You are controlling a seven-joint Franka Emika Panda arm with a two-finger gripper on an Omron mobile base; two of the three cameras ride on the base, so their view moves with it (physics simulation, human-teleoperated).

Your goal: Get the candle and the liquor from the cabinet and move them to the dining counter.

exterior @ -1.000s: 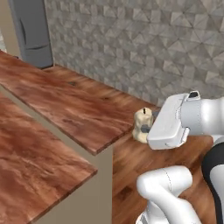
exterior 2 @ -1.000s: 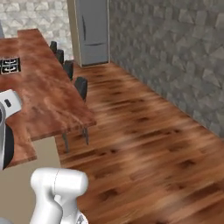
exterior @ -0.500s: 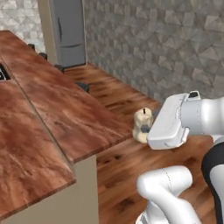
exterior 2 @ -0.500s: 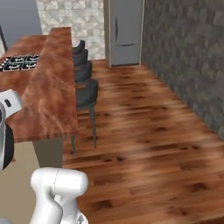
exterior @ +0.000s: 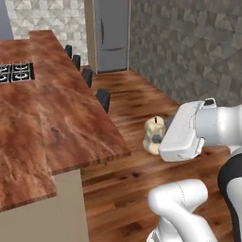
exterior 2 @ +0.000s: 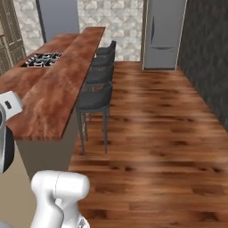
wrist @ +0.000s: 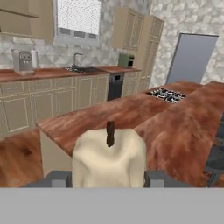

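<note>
- We see our gripper (wrist: 109,178) clamped on the candle (exterior: 154,134), a finger (wrist: 59,178) on each side of the cream lump; its dark wick stands upright in the hand view.
- In the left base view the candle hangs in the air over the wooden floor (exterior: 142,99), just off the near corner of the dining counter (exterior: 71,127) and not touching it.
- Beyond the candle, in the hand view, the counter's reddish-brown top stretches away, with the black cooktop (wrist: 168,94) set into it farther along.
- Dark stools (exterior 2: 95,95) line the counter's floor side in the right base view.
- A grey refrigerator (exterior 2: 164,33) stands by the stone wall at the far end.
- Across the kitchen we see tan cabinets (wrist: 138,30), a sink (wrist: 83,69) and a beige coffee machine (wrist: 26,61) on the far worktop.
</note>
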